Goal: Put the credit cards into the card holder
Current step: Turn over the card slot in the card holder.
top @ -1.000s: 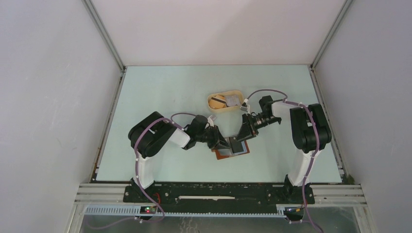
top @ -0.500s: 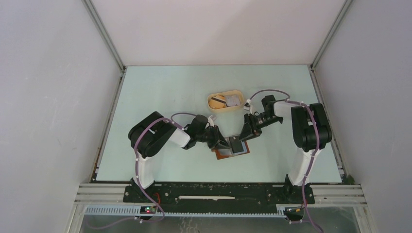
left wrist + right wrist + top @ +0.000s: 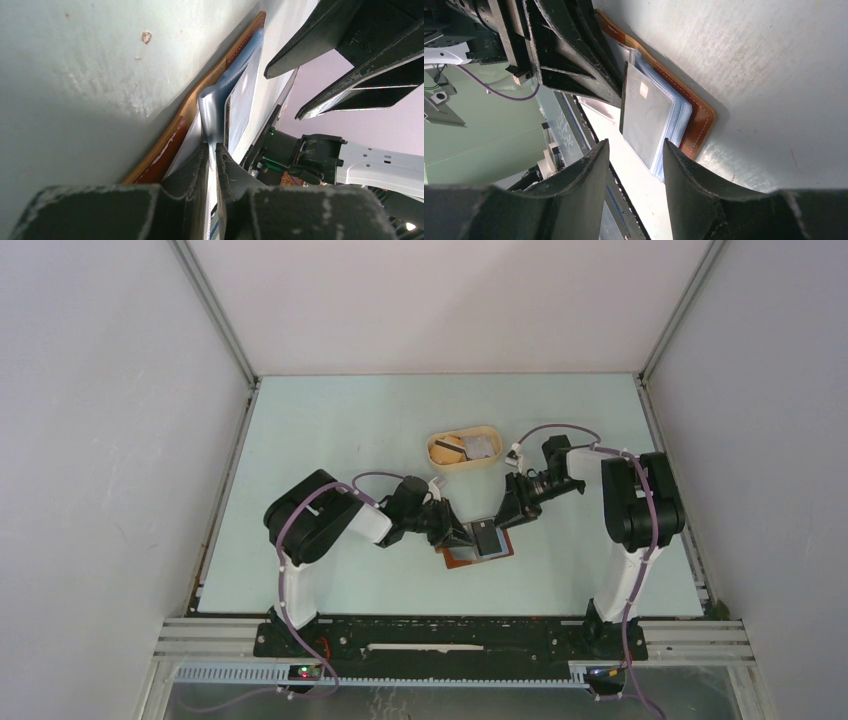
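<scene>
Brown card holder [image 3: 701,120] lies open on the table [image 3: 749,75], left gripper [image 3: 212,152] pinching its clear sleeve [image 3: 207,115]; the grey card [image 3: 646,110], maybe only half in, could slip out because the open right gripper [image 3: 634,155] holds nothing.

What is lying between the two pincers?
The open card holder, its clear sleeves showing a grey card, lies between left pincer and right pincer; clearest in the right wrist view.

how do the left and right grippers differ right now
The left gripper is shut, the right gripper open. The left gripper pinches a clear sleeve of the card holder; the right gripper holds nothing. Both point at the card holder.
</scene>
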